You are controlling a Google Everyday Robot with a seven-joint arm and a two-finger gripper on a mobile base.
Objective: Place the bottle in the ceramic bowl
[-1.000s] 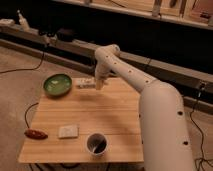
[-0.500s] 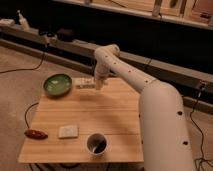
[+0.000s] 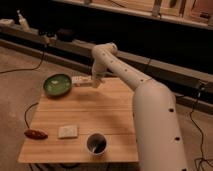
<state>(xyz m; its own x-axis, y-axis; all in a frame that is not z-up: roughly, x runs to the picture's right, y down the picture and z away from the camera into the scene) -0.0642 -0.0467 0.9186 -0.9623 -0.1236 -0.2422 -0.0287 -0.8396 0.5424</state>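
Dim shelving and cables run behind a wooden table (image 3: 100,107) where the work takes place. At the table's far left corner sits the ceramic bowl (image 3: 57,84), with nothing visibly in it. Just right of the bowl, the gripper (image 3: 91,81) holds the bottle (image 3: 80,80) lying level above the tabletop, its free end almost at the bowl's rim. Pickup and most of the carry look done; a short move left over the bowl and the release remain. Well nearer than the bowl are a white cup (image 3: 96,144), a pale pad (image 3: 67,131) and a reddish object (image 3: 35,134).
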